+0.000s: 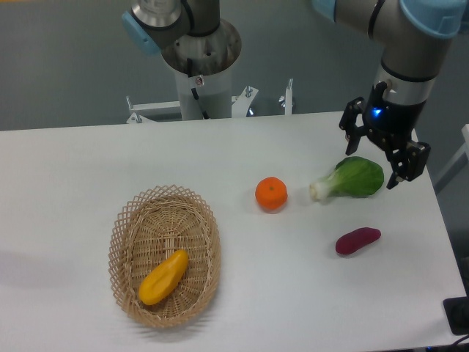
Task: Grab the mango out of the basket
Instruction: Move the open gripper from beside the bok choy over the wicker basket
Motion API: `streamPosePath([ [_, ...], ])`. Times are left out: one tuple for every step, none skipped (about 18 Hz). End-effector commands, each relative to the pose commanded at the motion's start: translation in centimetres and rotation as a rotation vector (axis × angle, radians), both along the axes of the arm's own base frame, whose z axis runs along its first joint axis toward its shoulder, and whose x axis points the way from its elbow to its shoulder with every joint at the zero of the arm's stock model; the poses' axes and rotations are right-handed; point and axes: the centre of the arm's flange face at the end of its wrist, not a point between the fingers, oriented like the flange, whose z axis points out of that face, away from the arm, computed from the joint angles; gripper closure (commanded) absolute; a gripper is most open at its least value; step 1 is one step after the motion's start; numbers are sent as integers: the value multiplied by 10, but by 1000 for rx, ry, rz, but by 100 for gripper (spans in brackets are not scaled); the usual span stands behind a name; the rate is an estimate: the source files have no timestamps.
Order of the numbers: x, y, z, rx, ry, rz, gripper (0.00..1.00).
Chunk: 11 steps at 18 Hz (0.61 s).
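The mango [164,277], yellow-orange and elongated, lies slanted inside the oval woven basket [124,227] at the lower left of the table. My gripper [374,159] hangs far to the right, high above the table near the back right edge, over the leafy end of a green vegetable. Its two black fingers are spread apart with nothing held between them. The gripper is well away from the basket and the mango.
A round orange [271,194] sits mid-table. A green leafy vegetable with a white stem [350,179] lies right under the gripper. A purple sweet potato [357,240] rests nearer the front right. The robot base [201,66] stands behind the table.
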Motion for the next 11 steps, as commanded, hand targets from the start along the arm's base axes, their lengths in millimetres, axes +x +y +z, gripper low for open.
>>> streamPosePath([
  [0,1,-1,-1,-1,-2,0],
  [3,3,-3,2,-4,-5,0],
  [3,3,-2,0,-4,-3,0],
  [5,5,-3,0,-6,-5,0],
  [6,7,-6,-2,-11,-5,0],
  [9,9,-10,-5,-21,1,0],
  [14,12,-12,-3,-30,17,0],
  [22,20,-13,-2,-41,39,0],
  [35,32,-17,-5,-57,56,0],
  [48,42,-22,-7,-72,75,0],
  [62,50,-22,0,-74,108,0],
])
